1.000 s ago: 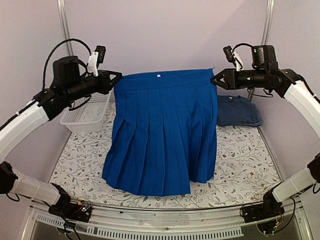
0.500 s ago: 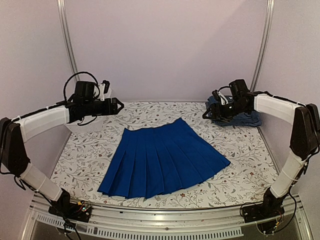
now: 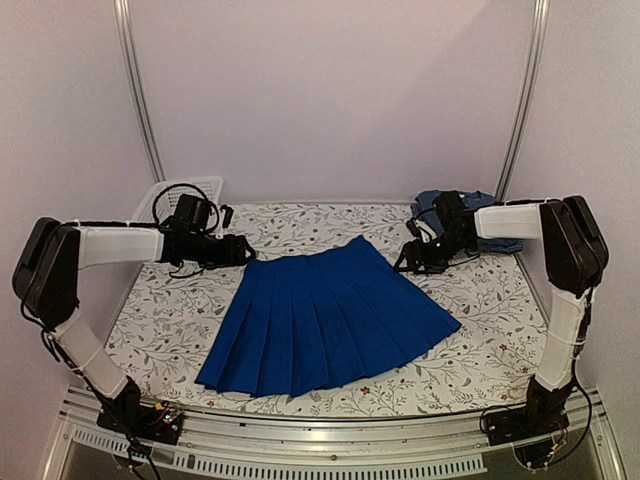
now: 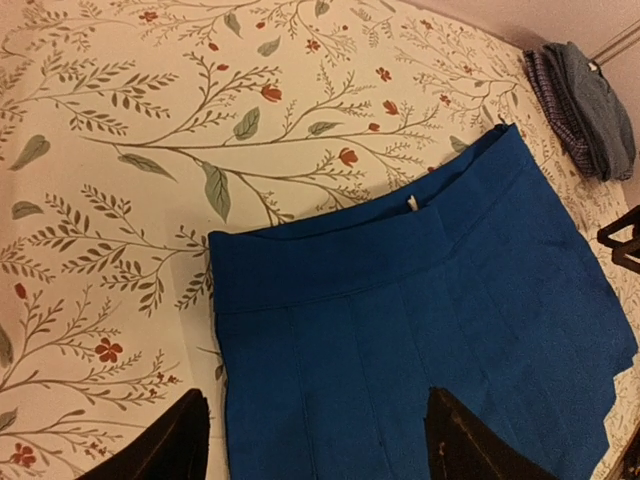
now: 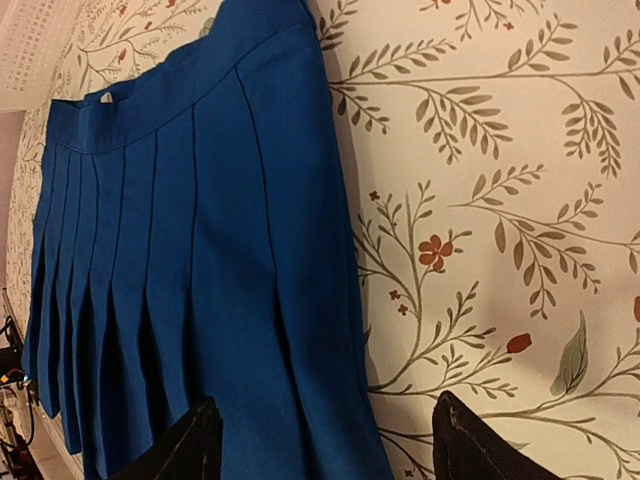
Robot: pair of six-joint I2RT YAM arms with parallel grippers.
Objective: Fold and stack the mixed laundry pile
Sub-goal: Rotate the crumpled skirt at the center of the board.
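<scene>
A bright royal-blue pleated skirt [image 3: 325, 320] lies flat on the flowered tablecloth, its waistband toward the back. My left gripper [image 3: 243, 250] hovers open just above the waistband's left corner. In the left wrist view the skirt [image 4: 420, 300] fills the space between the spread fingertips [image 4: 170, 445], and nothing is held. My right gripper [image 3: 408, 258] stands open at the skirt's right side edge. Its wrist view shows the skirt's edge [image 5: 180, 260] and bare cloth between the fingertips [image 5: 480, 450]. A folded stack of dark navy and checked garments [image 3: 480, 205] sits at the back right.
A white mesh basket [image 3: 190, 190] stands at the back left, behind my left arm. The folded stack [image 4: 585, 95] lies close behind my right forearm. The flowered tablecloth [image 3: 480, 340] runs to the metal rail at the near edge.
Both grippers let go of the skirt that hung by its waistband. It dropped flat onto the table, and both arms came down toward its waistband corners.
</scene>
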